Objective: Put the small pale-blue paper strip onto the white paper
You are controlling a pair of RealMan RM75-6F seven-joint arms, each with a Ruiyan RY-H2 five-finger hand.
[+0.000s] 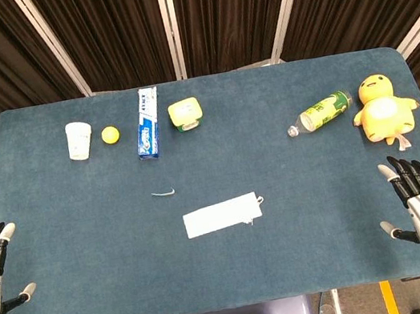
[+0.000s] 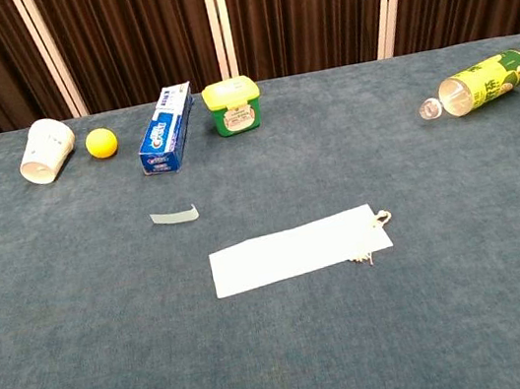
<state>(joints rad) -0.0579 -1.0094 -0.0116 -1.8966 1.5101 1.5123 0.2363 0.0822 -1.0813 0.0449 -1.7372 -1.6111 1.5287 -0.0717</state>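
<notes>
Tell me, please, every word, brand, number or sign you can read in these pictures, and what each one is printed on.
Toothpaste box: white lettering on blue, too blurred to read with certainty.
Green tub with yellow lid: a label on its front, too small to read.
Plastic bottle lying on its side: print on a green label, unreadable.
Paper cup: faint marks, illegible.
White paper and pale-blue paper strip: no text visible.

blue toothpaste box (image 2: 167,128) with white lettering too small to read
</notes>
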